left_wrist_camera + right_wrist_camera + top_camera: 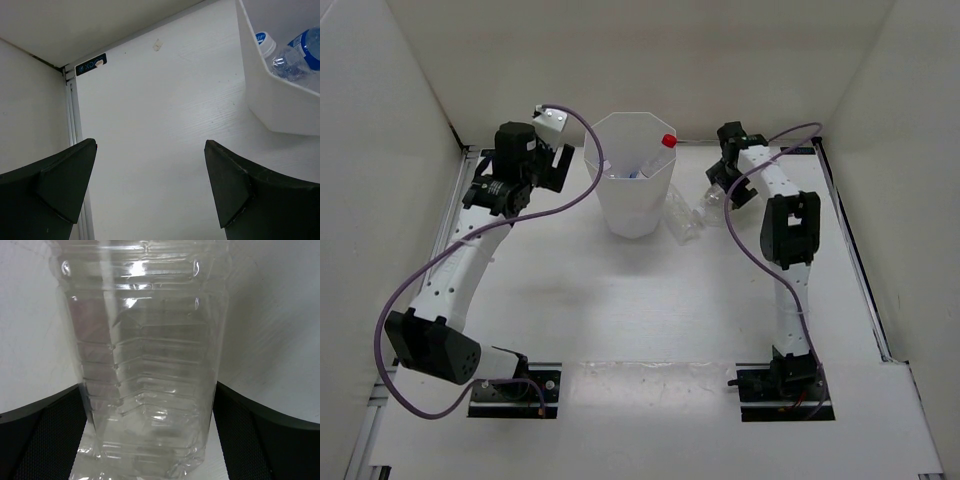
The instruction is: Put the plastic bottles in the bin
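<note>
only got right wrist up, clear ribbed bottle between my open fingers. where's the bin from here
Observer: The bin stands just left of the right gripper, toward the far side of the table.
Operator: anything between us
Observer: Another clear bottle lies on the table beside the bin.
Operator: what's already in it
Observer: A red-capped bottle at the rim and a blue-labelled bottle inside.

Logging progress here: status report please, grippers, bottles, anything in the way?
Left gripper open, empty. Right gripper open, straddling clear bottle. Red-capped bottle in bin. No obstruction seen.
</note>
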Controlling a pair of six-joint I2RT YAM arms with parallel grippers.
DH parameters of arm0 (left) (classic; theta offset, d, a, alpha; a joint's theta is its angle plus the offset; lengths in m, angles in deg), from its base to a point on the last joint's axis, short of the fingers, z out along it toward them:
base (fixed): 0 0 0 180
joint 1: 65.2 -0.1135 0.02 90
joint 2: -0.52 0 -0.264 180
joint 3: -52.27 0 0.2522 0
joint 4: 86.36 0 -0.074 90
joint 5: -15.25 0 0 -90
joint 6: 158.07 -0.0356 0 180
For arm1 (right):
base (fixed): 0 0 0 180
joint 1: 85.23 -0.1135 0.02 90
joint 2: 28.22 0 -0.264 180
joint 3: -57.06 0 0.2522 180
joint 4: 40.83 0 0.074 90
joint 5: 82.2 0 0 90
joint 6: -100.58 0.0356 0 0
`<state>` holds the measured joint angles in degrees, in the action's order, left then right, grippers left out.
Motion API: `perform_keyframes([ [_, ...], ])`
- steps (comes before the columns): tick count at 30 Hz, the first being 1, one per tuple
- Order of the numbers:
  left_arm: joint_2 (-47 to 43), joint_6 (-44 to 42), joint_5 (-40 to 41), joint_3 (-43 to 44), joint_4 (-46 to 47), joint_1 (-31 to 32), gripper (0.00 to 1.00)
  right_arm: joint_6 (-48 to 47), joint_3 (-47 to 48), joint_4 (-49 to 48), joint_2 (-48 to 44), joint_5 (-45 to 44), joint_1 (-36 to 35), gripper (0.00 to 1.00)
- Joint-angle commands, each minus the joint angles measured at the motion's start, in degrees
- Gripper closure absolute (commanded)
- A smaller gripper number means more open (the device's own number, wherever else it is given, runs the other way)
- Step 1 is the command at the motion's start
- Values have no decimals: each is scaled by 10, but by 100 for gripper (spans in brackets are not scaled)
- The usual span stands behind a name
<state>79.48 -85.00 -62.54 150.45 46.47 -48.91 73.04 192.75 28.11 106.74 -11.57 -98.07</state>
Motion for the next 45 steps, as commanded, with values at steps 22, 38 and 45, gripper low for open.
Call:
perform_keyframes([
  [22,-42,12,-31,-29,-6,-51,0,-208,-59,-122,-167,-187,-15,61],
  [38,-99,30,-8,-65,-17,-115,0,-548,-98,-662,-338,-141,-231,61],
  [45,-110,30,-13,-86,-22,-132,0,-571,-6,-625,-233,-159,-292,50],
])
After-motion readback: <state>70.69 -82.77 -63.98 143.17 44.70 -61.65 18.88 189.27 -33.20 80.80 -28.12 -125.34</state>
